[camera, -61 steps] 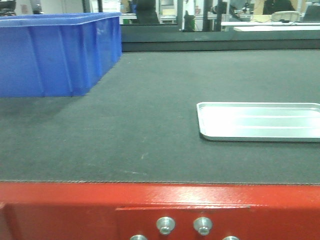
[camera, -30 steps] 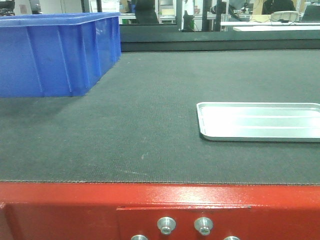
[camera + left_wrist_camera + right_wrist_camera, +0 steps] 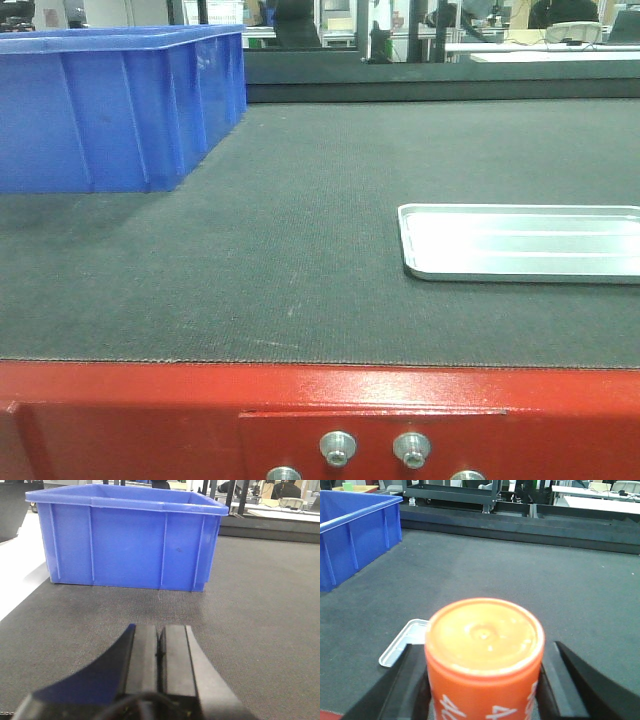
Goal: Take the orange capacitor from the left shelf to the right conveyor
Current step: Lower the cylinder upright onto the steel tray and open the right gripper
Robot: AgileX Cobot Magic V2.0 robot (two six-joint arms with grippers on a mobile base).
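Fingers (image 3: 145, 652) of the left gripper (image 3: 159, 632) pressed flat together, holding nothing, low over the dark grey belt of the right conveyor (image 3: 300, 250) and facing a blue plastic bin (image 3: 130, 545) that stands on it. Well right of the bin, a flat silver tray (image 3: 520, 240) lies on the belt, behind the red front frame (image 3: 130, 410). Right gripper (image 3: 485, 690) clamped on the orange capacitor (image 3: 484, 640), end cap toward the camera, over the belt near the tray's corner.

Bright, even indoor light falls from above. Glare whitens the silver tray (image 3: 520, 240) and sheens the red frame (image 3: 400, 385). The blue bin (image 3: 110, 110) throws a soft shadow on the conveyor belt (image 3: 300, 200). The front view is grainy, and the close orange capacitor (image 3: 484, 650) looks soft.
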